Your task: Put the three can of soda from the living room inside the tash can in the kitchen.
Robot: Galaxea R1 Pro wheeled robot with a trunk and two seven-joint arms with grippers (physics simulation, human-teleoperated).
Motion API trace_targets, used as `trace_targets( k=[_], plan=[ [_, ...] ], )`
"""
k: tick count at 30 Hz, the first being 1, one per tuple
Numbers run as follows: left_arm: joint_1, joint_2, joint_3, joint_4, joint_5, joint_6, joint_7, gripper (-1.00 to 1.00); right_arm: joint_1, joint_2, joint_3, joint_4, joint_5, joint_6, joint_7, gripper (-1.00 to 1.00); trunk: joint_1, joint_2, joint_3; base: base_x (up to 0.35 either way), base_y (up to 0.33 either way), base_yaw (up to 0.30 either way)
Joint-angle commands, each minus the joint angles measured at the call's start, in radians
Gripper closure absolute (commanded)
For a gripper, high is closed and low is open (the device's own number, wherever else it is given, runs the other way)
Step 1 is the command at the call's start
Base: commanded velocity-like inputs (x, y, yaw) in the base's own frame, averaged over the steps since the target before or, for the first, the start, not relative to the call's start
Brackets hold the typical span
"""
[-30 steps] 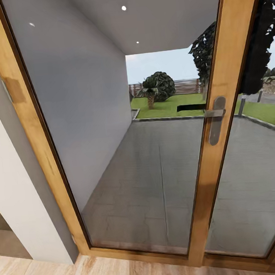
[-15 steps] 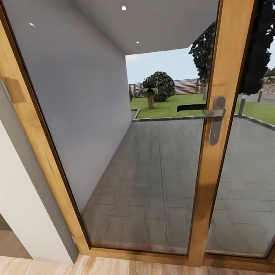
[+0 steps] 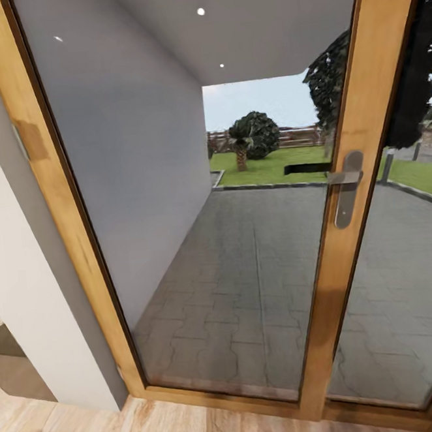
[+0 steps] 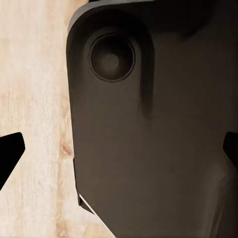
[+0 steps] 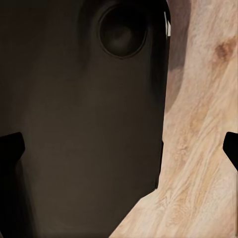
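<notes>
- The head camera faces a wood-framed glass door [image 3: 175,200] at close range, with a grey metal handle [image 3: 346,188] on the upright between two panes.
- Through the glass lie a paved terrace [image 3: 248,285], a green lawn [image 3: 271,167] and dark trees [image 3: 255,135]. A pale wall [image 3: 28,311] stands at the left, and a strip of light plank floor [image 3: 163,430] runs along the bottom.
- The soda cans and the trash can are not in sight from here, so where they stand cannot be told from these pictures.
- The left gripper [image 4: 119,153] has its dark fingertips [image 4: 9,148] at opposite edges of the wrist view, spread wide, with nothing between them but the robot's own dark body [image 4: 158,124] and the floor.
- The right gripper [image 5: 119,148] looks the same: fingertips [image 5: 10,148] far apart, empty, hanging over the plank floor [image 5: 198,148].
- The step in hand seems to be driving to find the cans. The door is a dead end, so the base should likely turn away from the glass into the room.
- It would be wise to turn slowly with the arms kept tucked low, so nothing clips the door frame or the wall corner.
</notes>
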Motion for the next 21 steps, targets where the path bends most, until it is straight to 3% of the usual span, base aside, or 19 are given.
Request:
trace_targets(
  k=[1,21],
  plan=[
    [0.0,0.0,0.0,0.0,0.0,-0.001,0.0,-1.0,0.0,0.0,0.0,0.0,0.0,0.0,0.0,-1.0,0.0,0.0,0.0,0.0,0.0,0.226],
    [0.0,-0.001,0.0,-0.001,0.0,-0.003,0.0,-1.0,0.0,0.0,-0.001,0.0,0.0,0.001,-0.002,-1.0,0.0,0.0,-0.008,0.0,0.0,0.26]
  ],
)
